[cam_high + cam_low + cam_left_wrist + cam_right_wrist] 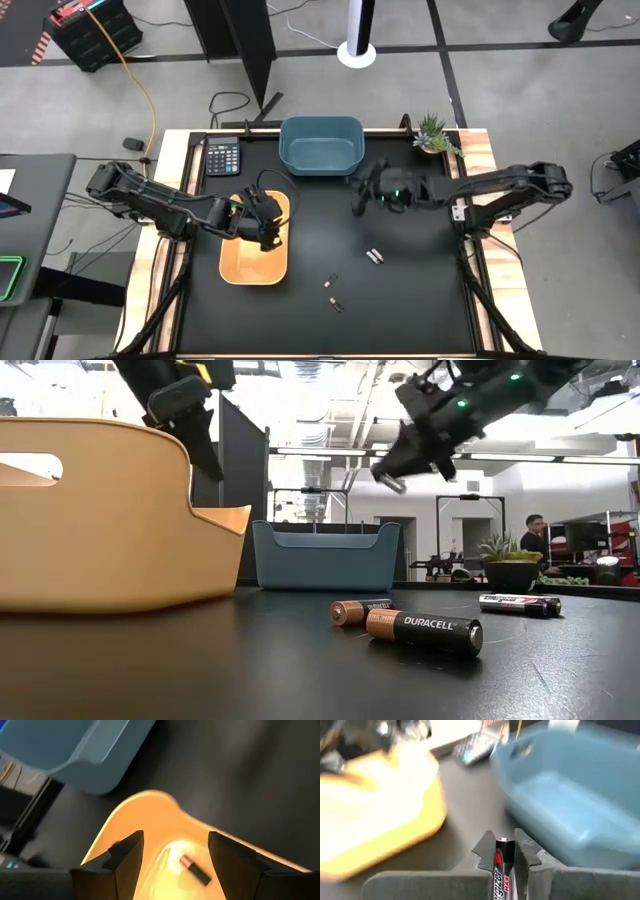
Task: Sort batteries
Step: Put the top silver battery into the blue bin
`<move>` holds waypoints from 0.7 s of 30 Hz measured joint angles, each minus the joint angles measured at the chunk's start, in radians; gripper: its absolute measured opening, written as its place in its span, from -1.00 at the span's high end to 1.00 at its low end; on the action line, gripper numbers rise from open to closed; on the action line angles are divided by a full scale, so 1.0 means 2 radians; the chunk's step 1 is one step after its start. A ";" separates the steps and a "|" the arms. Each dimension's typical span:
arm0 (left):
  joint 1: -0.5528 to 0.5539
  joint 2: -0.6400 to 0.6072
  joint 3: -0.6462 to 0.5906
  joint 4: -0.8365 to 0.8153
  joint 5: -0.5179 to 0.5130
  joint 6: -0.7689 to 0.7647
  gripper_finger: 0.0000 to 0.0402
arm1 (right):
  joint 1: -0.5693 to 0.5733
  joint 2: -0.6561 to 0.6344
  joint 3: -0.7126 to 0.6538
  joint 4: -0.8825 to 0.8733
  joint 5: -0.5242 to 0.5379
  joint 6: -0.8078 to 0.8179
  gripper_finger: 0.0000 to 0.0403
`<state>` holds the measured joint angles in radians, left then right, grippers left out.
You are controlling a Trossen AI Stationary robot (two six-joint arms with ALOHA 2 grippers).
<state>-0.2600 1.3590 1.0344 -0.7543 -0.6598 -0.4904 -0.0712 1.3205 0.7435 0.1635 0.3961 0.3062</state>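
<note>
Seen from above, the left gripper (268, 222) is held over the orange tray (240, 266), which lies near the left edge of the black tabletop (420, 290). The right gripper (358, 196) is poised just in front of the blue bin (321, 146) that stands at the middle of the far edge. Loose batteries are seen on the bare tabletop: a pair (375, 256) right of centre and two separate cells (333, 293) closer to the near edge. A calculator (222, 158) is found at the far left corner and a small plant (434, 133) at the far right corner.

At table height, two copper-and-black Duracell cells (420, 630) are shown lying close together on the tabletop, with the silver-and-black pair (520, 603) beyond them to the right. The right gripper (392, 478) is raised well above the surface, with a pale cell end showing at its tip.

Through the left wrist camera, the left gripper's fingers (125, 855) are spread wide and nothing is held; one copper-ended battery (196, 870) is seen lying inside the orange tray below them.

Through the right wrist camera, the right gripper (504, 851) is pressed together on an Energizer battery (504, 857), pinched upright between its tips, with the blue bin (580, 805) just beyond.
</note>
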 joint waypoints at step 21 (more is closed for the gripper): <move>0.000 0.000 0.000 0.202 0.037 0.121 -0.09 | -0.212 0.193 0.186 -0.042 -0.042 -0.062 0.70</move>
<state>-0.2598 1.3594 1.0344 -0.3507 -0.5861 -0.2486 -0.4942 1.7064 1.1160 0.0798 0.3119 0.1827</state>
